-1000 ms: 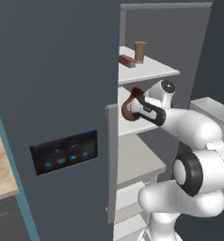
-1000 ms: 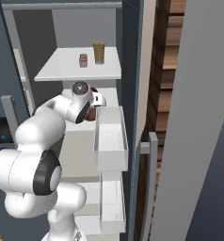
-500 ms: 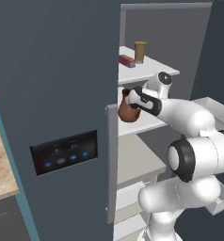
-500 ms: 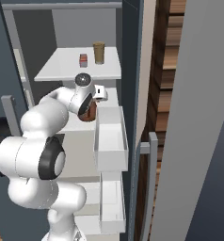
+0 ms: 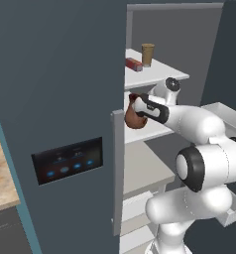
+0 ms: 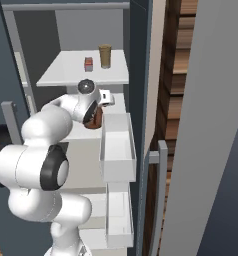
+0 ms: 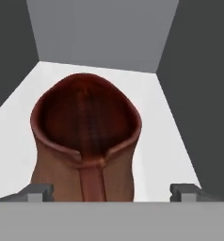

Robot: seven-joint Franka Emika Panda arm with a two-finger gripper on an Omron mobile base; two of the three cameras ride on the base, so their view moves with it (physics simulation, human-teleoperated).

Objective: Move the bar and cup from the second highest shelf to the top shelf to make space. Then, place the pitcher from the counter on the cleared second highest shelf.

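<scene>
The reddish-brown pitcher (image 7: pixel 85 136) stands upright on the second highest shelf (image 7: pixel 166 141), its handle facing my hand. My gripper (image 7: pixel 113 192) is open, its fingertips (image 7: pixel 39 191) wide apart on either side of the handle. From the base, the pitcher (image 5: pixel 135 118) sits at the left front of that shelf (image 5: pixel 157 130), with the gripper (image 5: pixel 136 102) just in front of it. On the top shelf (image 5: pixel 167 74) lie the red bar (image 5: pixel 134 64) and the tan cup (image 5: pixel 147 54). The right base view shows the bar (image 6: pixel 88 63), cup (image 6: pixel 105 56) and pitcher (image 6: pixel 95 120) too.
The cabinet's left door (image 5: pixel 90 99) with its handle (image 5: pixel 117 171) and a dark control panel (image 5: pixel 68 161) stands close to the pitcher. White door bins (image 6: pixel 116 150) hang on the open right door. A strip of counter (image 5: pixel 1 183) shows far left.
The arm lowered the pitcher and set it upright on the shelf. The gripper, which was shut on the pitcher's handle, has opened and let it go.
</scene>
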